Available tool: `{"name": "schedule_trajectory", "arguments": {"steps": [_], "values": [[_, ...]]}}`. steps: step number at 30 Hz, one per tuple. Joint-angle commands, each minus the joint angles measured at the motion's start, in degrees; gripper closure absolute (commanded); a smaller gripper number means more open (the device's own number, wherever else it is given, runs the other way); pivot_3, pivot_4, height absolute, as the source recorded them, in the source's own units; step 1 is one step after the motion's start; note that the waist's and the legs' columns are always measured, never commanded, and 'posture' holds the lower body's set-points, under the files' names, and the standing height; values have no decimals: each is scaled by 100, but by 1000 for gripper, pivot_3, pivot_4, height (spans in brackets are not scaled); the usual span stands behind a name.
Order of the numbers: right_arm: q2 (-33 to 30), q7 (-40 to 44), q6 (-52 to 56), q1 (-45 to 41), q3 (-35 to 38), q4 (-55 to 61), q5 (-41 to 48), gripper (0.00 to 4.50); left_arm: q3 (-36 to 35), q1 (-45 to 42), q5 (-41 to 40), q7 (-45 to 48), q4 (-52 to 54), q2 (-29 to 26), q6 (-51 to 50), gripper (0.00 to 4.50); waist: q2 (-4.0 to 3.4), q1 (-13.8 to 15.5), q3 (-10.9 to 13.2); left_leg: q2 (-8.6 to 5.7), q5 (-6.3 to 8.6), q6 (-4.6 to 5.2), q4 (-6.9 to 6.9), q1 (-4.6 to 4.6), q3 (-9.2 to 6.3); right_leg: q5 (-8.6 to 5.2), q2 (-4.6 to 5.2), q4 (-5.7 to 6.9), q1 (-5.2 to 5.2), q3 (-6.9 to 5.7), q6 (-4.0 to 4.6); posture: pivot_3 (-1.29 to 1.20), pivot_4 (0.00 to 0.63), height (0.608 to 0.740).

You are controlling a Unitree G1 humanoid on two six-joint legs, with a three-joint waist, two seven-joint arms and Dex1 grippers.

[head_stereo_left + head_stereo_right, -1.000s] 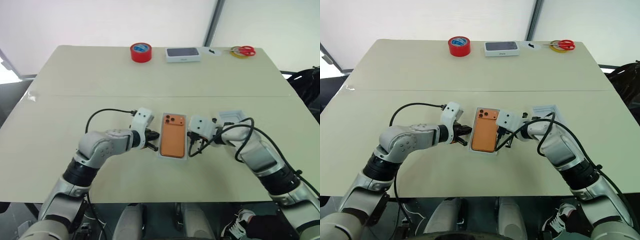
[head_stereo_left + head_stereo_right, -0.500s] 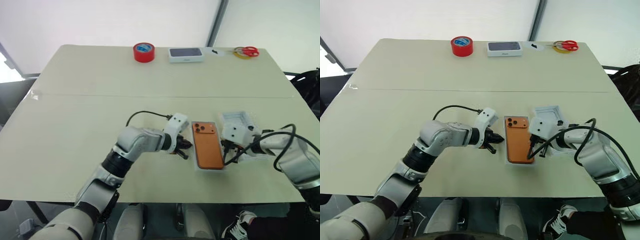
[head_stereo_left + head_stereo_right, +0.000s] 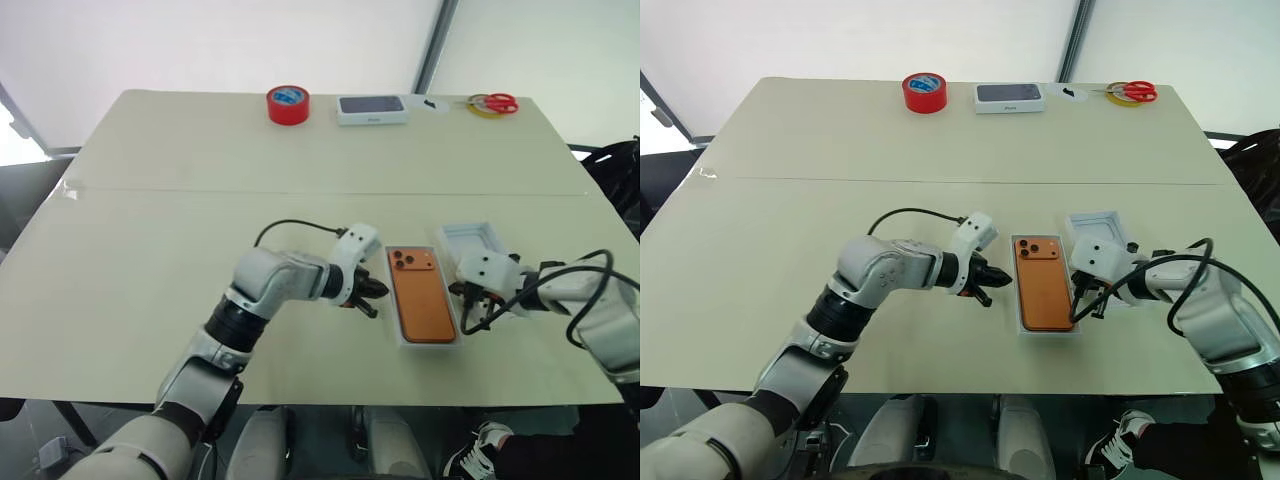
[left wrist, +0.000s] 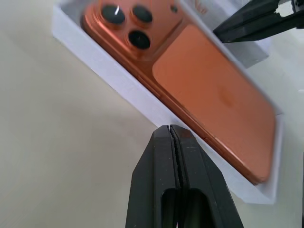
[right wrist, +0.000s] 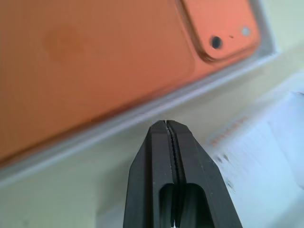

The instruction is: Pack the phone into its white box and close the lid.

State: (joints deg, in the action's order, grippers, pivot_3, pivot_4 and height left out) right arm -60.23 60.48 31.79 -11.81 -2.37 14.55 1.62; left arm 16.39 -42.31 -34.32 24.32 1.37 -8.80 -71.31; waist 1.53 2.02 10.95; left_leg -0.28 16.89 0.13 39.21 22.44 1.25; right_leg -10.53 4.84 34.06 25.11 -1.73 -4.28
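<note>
The orange phone (image 3: 421, 296) lies camera side up inside the shallow white box (image 3: 401, 338) near the table's front edge. My left gripper (image 3: 372, 292) is shut with nothing in it, its tip right at the box's left long wall (image 4: 114, 80). On the other side my right gripper (image 3: 463, 303) is also shut and holds nothing, its tip by the box's right wall (image 5: 142, 116). Just to the right and slightly behind the box lies the lid (image 3: 470, 240), its plain white moulded inside facing up.
Along the table's far edge stand a red tape roll (image 3: 287, 104), a white box with a dark top (image 3: 371, 109) and red-handled scissors (image 3: 487, 102) on a yellow ring. A seam crosses the table (image 3: 150, 220) halfway back.
The box with the phone has slid right, closer to the lid, with my left gripper following at its left wall. My right gripper has drawn back to the right. The lid stayed put.
</note>
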Motion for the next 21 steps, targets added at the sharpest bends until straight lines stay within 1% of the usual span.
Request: {"name": "schedule_trajectory", "arguments": {"steps": [1, 3, 5, 6, 9, 12, 15, 21], "values": [[-279, 289, 123, 16, 543, 171, 400, 3964, -511, 213, -95, 97, 532, -368, -106, 4500, -1, -33, 0, 2, 0, 0, 0, 0, 0, 0, -3, 0, 0, 0, 0, 0, 150, 732], [-284, 210, 239, -112, 645, 99, 479, 3155, -628, 375, -43, 162, 762, -626, 14, 4500, -1, -50, -1, 4, 0, 0, 0, -3, 0, 0, -6, 2, 0, 0, 0, 0, 150, 732], [-207, 111, 502, -319, 682, 21, 590, 2102, -643, 563, 67, 269, 997, -912, 312, 4500, -2, -57, 0, 5, 0, 0, 0, -4, 0, 0, -6, 4, -1, 1, 1, 0, 150, 732], [-227, 26, 785, -436, 588, 2, 542, 1643, -642, 705, 167, 346, 1144, -1018, 675, 4500, -2, -59, 0, 5, 0, 0, 0, -3, 0, 0, -5, 3, 0, 1, 1, 0, 150, 732], [-90, -98, 1701, -983, 256, -203, 642, 1643, -442, 1229, 735, 766, 1657, -1404, 2258, 4500, -2, -86, 0, 5, 0, -1, 0, -1, 2, 1, 0, 0, 1, 3, 4, 0, 150, 732], [118, -190, 2614, -1627, -22, -502, 812, 1643, -226, 1585, 848, 1512, 1981, -1801, 3032, 4500, -3, -120, 0, 1, 0, -2, 0, 0, 6, 2, 10, -1, 3, 3, 8, 0, 150, 732], [273, -322, 3272, -2051, -305, -683, 878, 1643, -32, 1810, 985, 2063, 2187, -2119, 3559, 4500, -4, -116, 0, -2, 0, -2, -1, 3, 7, 3, 16, 0, 5, 2, 10, 0, 150, 732], [533, -801, 4061, -2433, -729, -935, 848, 1643, 88, 2029, 1067, 2618, 2260, -2319, 4077, 4500, -4, -130, 0, -5, 1, 0, 0, 7, 10, 3, 19, -3, 8, 2, 8, 0, 150, 732]]}}
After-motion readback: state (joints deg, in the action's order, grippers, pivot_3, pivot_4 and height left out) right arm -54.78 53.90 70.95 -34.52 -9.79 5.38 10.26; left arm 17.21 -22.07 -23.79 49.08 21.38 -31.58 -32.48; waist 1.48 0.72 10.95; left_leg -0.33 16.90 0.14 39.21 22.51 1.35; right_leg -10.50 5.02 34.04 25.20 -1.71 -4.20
